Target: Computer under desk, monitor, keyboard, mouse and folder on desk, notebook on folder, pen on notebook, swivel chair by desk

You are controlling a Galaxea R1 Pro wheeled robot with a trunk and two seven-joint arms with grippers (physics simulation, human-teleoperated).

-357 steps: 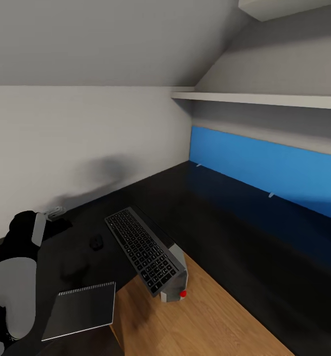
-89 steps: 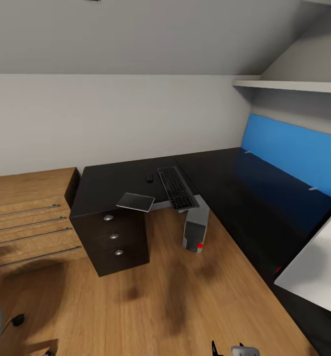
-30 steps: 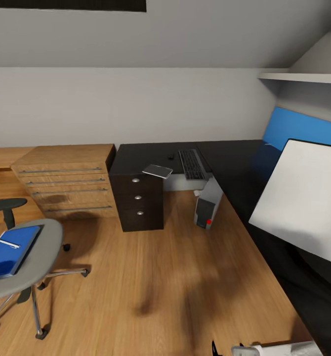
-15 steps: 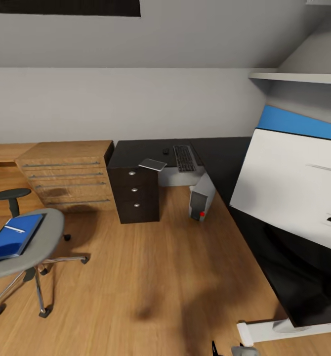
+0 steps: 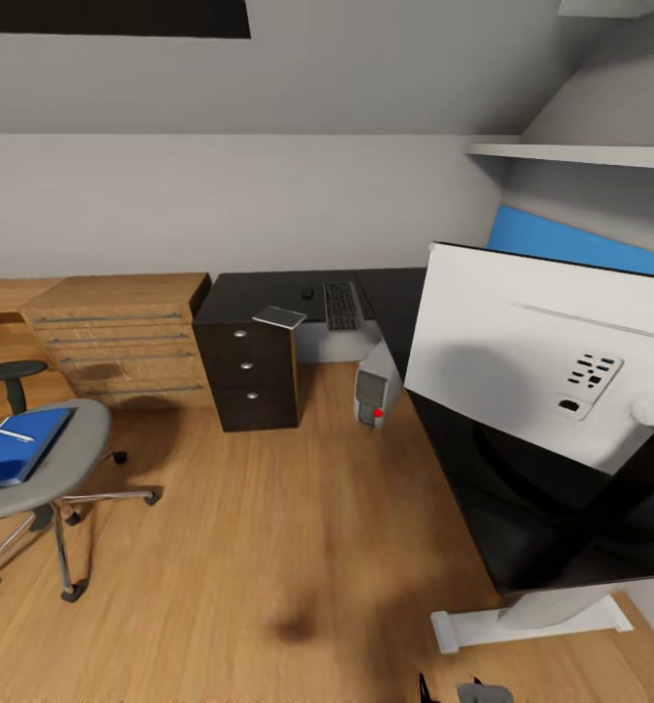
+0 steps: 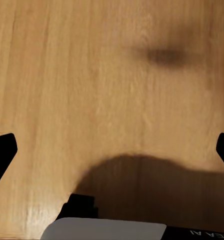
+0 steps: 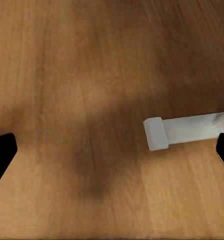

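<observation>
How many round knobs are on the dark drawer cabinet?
3, stacked in a column on the dark drawer cabinet front: top, middle, bottom.

The left hand (image 6: 112, 150) is seen in the left wrist view with its two black fingertips (image 6: 1, 155) spread wide, at opposite edges of the picture, and nothing is held between them. The right hand (image 7: 112, 152) is likewise held wide apart in the right wrist view, its dark fingertips (image 7: 2, 150) at the edges, empty. Both hands are pointed downward over the wooden floor (image 7: 91, 75).
</observation>
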